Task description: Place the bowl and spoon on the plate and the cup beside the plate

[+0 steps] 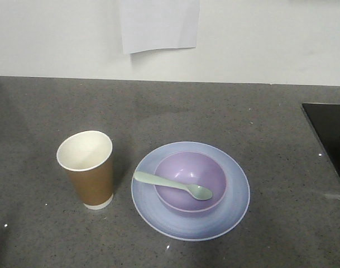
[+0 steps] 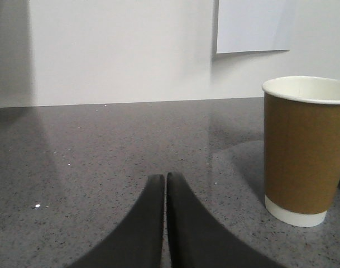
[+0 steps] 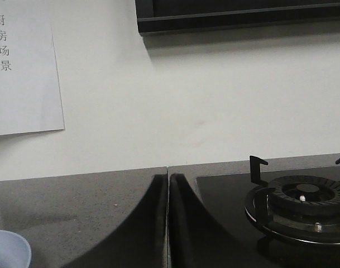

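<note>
In the front view a pale blue plate [image 1: 158,215] lies on the grey counter. A lilac bowl [image 1: 206,167] sits in its middle, and a mint-green spoon [image 1: 172,185] rests across the bowl's left rim with its scoop inside. A brown paper cup [image 1: 90,174] stands upright just left of the plate. The left wrist view has the cup [image 2: 303,149] at the right, apart from my left gripper [image 2: 165,178], which is shut on nothing. My right gripper [image 3: 168,178] is shut and empty; the plate's edge [image 3: 10,251] shows at bottom left. Neither gripper appears in the front view.
A black stovetop [image 1: 331,131] with a gas burner [image 3: 303,204] lies to the right of the plate. A white wall with a paper sheet [image 1: 158,25] backs the counter.
</note>
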You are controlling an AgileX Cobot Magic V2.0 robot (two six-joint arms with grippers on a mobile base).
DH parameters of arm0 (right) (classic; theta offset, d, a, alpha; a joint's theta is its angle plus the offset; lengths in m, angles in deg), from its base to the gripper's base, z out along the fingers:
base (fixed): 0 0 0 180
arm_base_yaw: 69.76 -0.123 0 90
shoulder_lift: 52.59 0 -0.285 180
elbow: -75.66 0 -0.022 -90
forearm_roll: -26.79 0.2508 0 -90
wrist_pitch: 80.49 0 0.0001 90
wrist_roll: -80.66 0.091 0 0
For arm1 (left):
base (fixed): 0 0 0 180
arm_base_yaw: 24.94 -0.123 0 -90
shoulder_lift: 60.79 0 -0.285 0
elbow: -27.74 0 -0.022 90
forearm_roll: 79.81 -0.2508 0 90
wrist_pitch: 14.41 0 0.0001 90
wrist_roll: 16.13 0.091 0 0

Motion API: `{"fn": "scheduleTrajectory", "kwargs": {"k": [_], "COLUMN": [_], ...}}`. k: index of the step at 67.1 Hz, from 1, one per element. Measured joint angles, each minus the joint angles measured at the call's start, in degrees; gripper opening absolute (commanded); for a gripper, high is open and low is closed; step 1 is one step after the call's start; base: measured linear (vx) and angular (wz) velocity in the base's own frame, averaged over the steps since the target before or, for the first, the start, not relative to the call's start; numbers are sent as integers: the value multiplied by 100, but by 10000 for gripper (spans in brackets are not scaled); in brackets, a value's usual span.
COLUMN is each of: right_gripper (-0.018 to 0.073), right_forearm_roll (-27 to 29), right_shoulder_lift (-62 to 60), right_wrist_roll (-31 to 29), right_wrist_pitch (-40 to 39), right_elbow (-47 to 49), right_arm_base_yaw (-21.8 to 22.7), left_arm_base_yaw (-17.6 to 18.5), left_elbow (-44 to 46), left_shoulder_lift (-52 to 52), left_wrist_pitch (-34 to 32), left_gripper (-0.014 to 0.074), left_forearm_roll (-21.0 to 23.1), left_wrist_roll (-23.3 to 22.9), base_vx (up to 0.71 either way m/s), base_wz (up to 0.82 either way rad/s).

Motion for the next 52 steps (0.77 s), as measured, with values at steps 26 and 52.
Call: {"fn": "scheduleTrajectory", "kwargs": {"k": [26,52], "right_gripper": [-3,-3], "right_forearm_roll": [0,0], "right_shoulder_lift": [0,0], "right_wrist_roll": [0,0], "right_wrist_pitch": [-6,-6], "right_elbow": [0,0], "right_arm_base_yaw": [0,0], "left_arm_base_yaw": [0,0], "left_elbow": [0,0], "left_shoulder_lift": [0,0], "left_wrist_pitch": [0,0], "left_gripper": [-8,-8], "left_forearm_roll": [-5,-5], "left_wrist_roll": [0,0], "base_vx": [0,0], "base_wz": [0,0]}}
